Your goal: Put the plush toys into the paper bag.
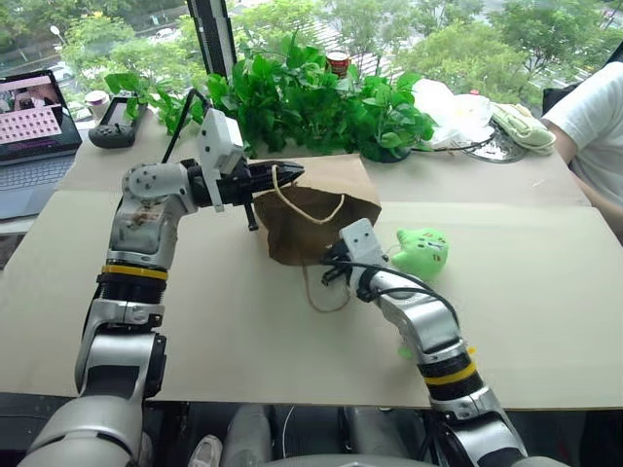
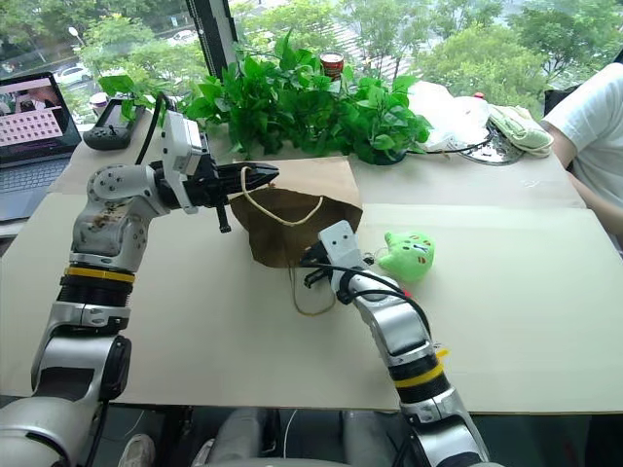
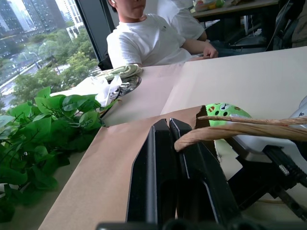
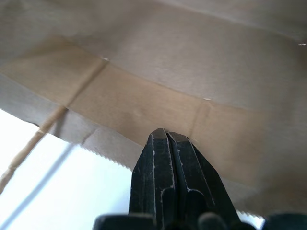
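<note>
The brown paper bag lies on its side on the table, mouth toward me. My left gripper is level at the bag's upper mouth edge and shut on its twine handle, holding that edge up. At the lower mouth edge my right gripper is shut with nothing in it, its tip just inside the opening against the inner paper. A light green plush toy with a face lies on the table right of the bag, close beside my right wrist. The bag's other twine handle trails on the table.
Leafy green plants stand right behind the bag. A laptop and a black controller are at the far left. A white plastic bag and a person in a white shirt are at the far right.
</note>
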You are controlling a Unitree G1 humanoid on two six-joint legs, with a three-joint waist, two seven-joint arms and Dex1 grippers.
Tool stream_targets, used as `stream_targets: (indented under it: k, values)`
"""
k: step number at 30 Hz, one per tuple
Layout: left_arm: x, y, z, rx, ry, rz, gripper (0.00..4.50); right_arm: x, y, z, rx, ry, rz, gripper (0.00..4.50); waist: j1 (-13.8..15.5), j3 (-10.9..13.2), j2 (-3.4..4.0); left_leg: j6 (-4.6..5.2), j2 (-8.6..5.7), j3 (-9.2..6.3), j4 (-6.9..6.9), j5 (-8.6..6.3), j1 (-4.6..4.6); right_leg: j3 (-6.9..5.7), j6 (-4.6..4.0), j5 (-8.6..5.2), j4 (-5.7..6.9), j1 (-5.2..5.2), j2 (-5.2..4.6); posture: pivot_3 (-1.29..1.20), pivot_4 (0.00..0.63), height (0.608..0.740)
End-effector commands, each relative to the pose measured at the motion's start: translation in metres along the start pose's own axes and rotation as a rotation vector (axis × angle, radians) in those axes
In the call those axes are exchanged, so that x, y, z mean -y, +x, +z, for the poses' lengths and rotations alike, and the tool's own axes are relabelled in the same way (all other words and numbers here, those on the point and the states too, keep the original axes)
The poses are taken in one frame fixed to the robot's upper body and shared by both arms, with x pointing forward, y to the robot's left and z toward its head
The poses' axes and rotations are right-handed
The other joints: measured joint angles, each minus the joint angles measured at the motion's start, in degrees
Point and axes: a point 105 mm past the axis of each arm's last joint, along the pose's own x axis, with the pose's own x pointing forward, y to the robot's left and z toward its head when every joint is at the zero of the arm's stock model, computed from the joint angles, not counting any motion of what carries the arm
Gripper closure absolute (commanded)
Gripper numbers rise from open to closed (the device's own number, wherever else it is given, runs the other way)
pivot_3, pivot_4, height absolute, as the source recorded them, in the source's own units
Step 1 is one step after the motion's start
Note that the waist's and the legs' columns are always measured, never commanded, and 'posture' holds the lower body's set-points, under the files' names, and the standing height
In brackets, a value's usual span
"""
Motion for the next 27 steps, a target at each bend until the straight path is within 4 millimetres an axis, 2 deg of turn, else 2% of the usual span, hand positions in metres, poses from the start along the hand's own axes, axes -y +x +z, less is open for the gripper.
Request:
stream_targets:
  k: [1, 4, 6, 9, 10, 12, 13, 15, 20, 23, 25, 27]
  values:
    - [-0.002, -0.001, 0.012, 0.036, 0.029, 0.014, 4.5, 0.002, -0.038, 0.04, 0.125, 0.03, 0.063, 4.48, 0.02, 0.0, 0.0, 0.0, 0.0, 0.0, 0.0, 0.0, -0.02, 0.0, 0.0, 0.0, -0.02, -0.01, 0.0, 0.0, 0.15, 0.74]
    - [-0.002, -0.002, 0.011, 0.034, 0.023, 0.016, 4.5, 0.013, -0.054, 0.05, 0.148, 0.05, 0.037, 4.48, -0.06, 0.0, 0.0, 0.0, 0.0, -0.03, 0.0, 0.0, -0.02, -0.01, 0.0, 0.0, -0.03, 0.0, 0.01, 0.0, 0.15, 0.74]
    - [-0.002, -0.001, 0.01, 0.033, 0.022, 0.017, 4.5, 0.031, -0.063, 0.053, 0.145, 0.066, -0.044, 4.48, -0.17, 0.0, 0.0, 0.0, 0.0, -0.04, 0.0, 0.0, 0.0, -0.01, 0.0, 0.0, -0.02, 0.0, 0.02, 0.0, 0.15, 0.74]
    - [-0.002, -0.001, 0.01, 0.035, 0.019, 0.017, 4.5, 0.071, -0.076, 0.046, 0.107, 0.096, -0.231, 3.66, -0.07, 0.0, 0.0, 0.0, -0.02, -0.05, 0.0, 0.01, 0.01, 0.0, 0.0, 0.0, -0.01, 0.02, 0.02, 0.0, 0.15, 0.74]
    - [-0.002, -0.001, 0.01, 0.036, 0.019, 0.017, 4.5, 0.078, -0.079, 0.043, 0.096, 0.103, -0.268, 3.49, -0.07, 0.0, 0.0, 0.0, -0.05, -0.05, 0.0, 0.01, 0.01, 0.0, 0.0, 0.0, -0.02, 0.02, 0.0, 0.0, 0.15, 0.74]
    - [-0.001, 0.0, 0.01, 0.036, 0.018, 0.015, 4.5, 0.096, -0.085, 0.035, 0.06, 0.122, -0.356, 2.7, -0.07, 0.0, 0.0, 0.0, -0.05, -0.05, 0.0, 0.01, 0.01, 0.0, 0.0, 0.0, -0.03, 0.02, -0.01, 0.0, 0.15, 0.74]
    - [-0.001, 0.0, 0.009, 0.036, 0.018, 0.014, 4.5, 0.102, -0.087, 0.031, 0.043, 0.131, -0.39, 2.49, -0.07, 0.0, 0.0, 0.0, -0.06, -0.05, -0.01, 0.01, 0.0, 0.0, 0.0, 0.0, -0.04, 0.02, -0.01, 0.0, 0.15, 0.74]
    - [0.0, 0.0, 0.009, 0.037, 0.018, 0.012, 4.5, 0.109, -0.089, 0.018, -0.013, 0.134, -0.433, 1.72, -0.07, 0.0, 0.0, 0.0, -0.06, -0.06, -0.04, 0.01, 0.0, 0.0, 0.01, 0.0, -0.04, 0.0, 0.0, 0.0, 0.15, 0.74]
    - [0.0, 0.001, 0.009, 0.038, 0.021, 0.009, 4.5, 0.105, -0.082, -0.01, -0.136, 0.156, -0.45, 0.03, -0.35, 0.0, 0.0, 0.0, -0.06, -0.07, -0.07, 0.01, 0.0, 0.02, 0.0, -0.01, -0.04, -0.01, 0.0, 0.0, 0.15, 0.74]
    - [-0.001, 0.002, 0.01, 0.038, 0.023, 0.009, 4.5, 0.102, -0.078, -0.025, -0.196, 0.186, -0.459, 0.03, -0.36, 0.0, 0.0, 0.0, -0.06, -0.08, -0.06, 0.02, 0.01, 0.04, 0.01, -0.01, -0.03, 0.0, 0.01, 0.0, 0.15, 0.74]
    - [-0.001, 0.002, 0.01, 0.038, 0.024, 0.008, 4.5, 0.099, -0.075, -0.028, -0.2, 0.189, -0.443, 0.03, -0.28, 0.0, 0.0, 0.01, -0.07, -0.09, -0.05, 0.02, 0.01, 0.03, 0.01, -0.01, -0.03, 0.02, 0.0, 0.0, 0.15, 0.74]
    - [-0.001, 0.002, 0.01, 0.038, 0.026, 0.009, 4.5, 0.098, -0.074, -0.025, -0.189, 0.181, -0.435, 0.55, -0.15, 0.0, 0.0, 0.01, -0.09, -0.1, -0.05, 0.02, 0.01, 0.04, 0.02, -0.01, -0.04, 0.04, 0.0, 0.0, 0.15, 0.74]
